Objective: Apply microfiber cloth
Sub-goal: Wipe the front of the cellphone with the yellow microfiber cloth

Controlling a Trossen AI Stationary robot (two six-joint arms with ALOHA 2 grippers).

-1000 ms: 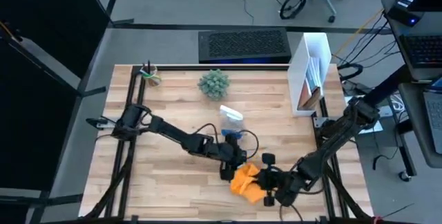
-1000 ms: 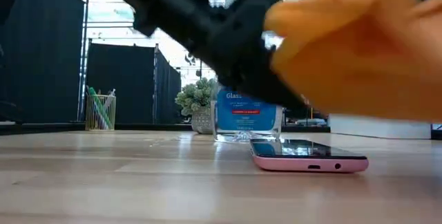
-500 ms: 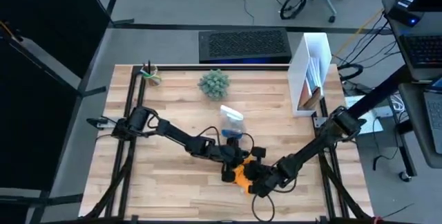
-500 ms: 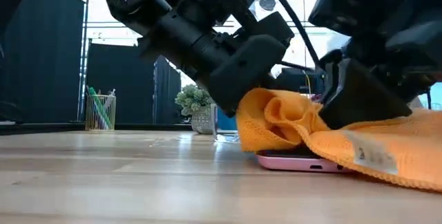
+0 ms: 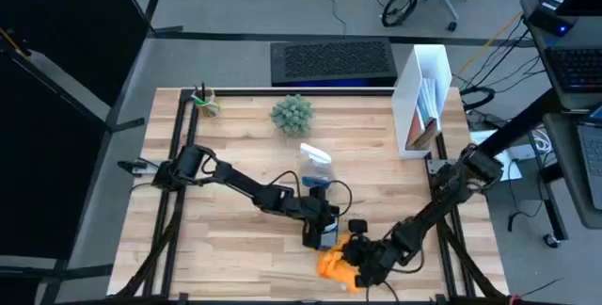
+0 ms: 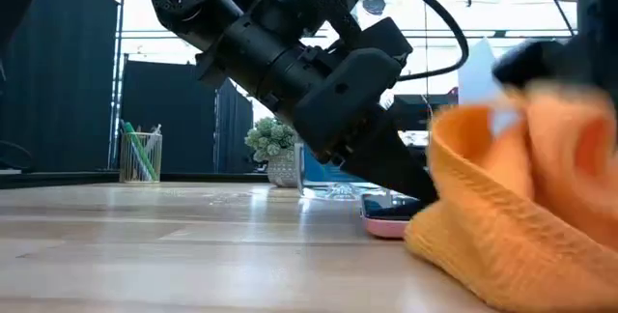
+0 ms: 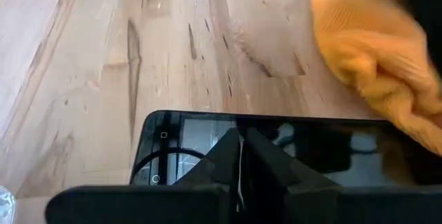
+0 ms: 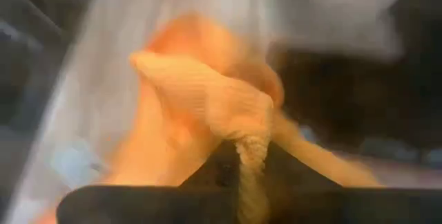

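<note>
Arms both stretched low toward your table's near edge, left gripper [image 7: 238, 165] fingers pressed together, tips down on one dark phone [image 7: 324, 144], right gripper [image 5: 365, 265] pinching one orange cloth [image 5: 337, 263], bunched just beside phone.

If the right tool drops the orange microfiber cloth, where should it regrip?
Probably on the raised fold at the top of the bunched orange microfiber cloth, coming from above. The right tool is shut on it now, and its folds stand up off the wooden table beside the pink-edged phone.
</note>
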